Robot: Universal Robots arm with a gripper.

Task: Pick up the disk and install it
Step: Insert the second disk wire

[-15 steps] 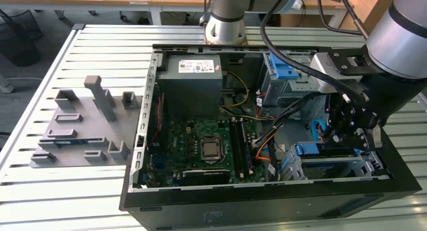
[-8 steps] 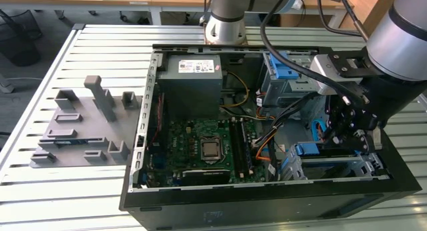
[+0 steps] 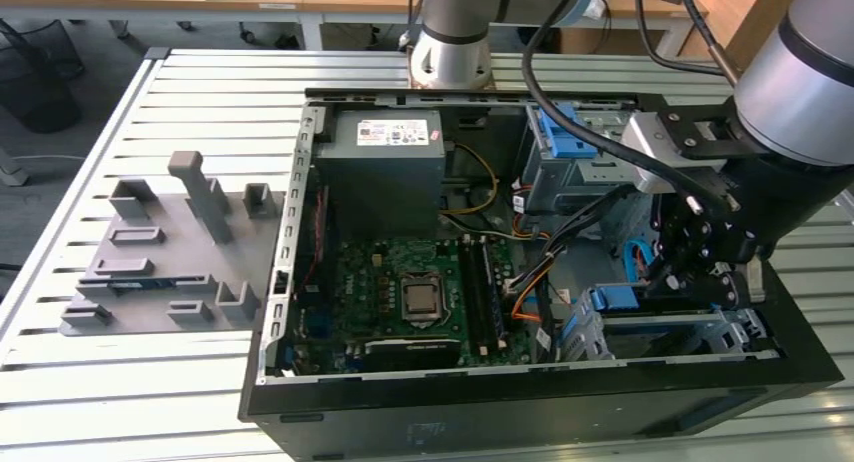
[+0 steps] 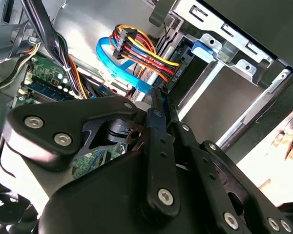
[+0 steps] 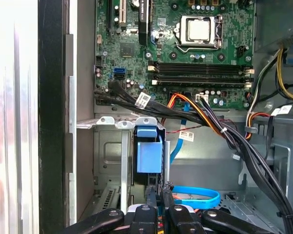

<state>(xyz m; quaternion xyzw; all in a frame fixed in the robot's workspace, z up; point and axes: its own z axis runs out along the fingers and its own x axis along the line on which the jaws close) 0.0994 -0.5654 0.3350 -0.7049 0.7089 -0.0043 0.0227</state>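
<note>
1 gripper (image 3: 694, 272) low inside open computer case (image 3: 400, 402), lower right of exterior view, jaws nearly closed, most likely gripping something thin. Disk (image 5: 149, 156) seated edge-on in drive cage (image 5: 112, 122), blue bracket showing, just beyond fingertips.

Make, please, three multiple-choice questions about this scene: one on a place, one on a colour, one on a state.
1. Where does the grey block stand?
A. on the table, at the exterior view's left of the computer case
B. inside the case
C. under the table

2. What colour is the flat cable near the claw in the first wrist view?
A. green
B. white
C. blue

3. How is the case?
A. closed on all sides
B. open, with the circuit board showing
C. upside down

Answers:
1 A, the block rests on the slats beside the case.
2 C, the cable curving beside the claw is bright blue.
3 B, the board and cables lie in plain sight.
</note>
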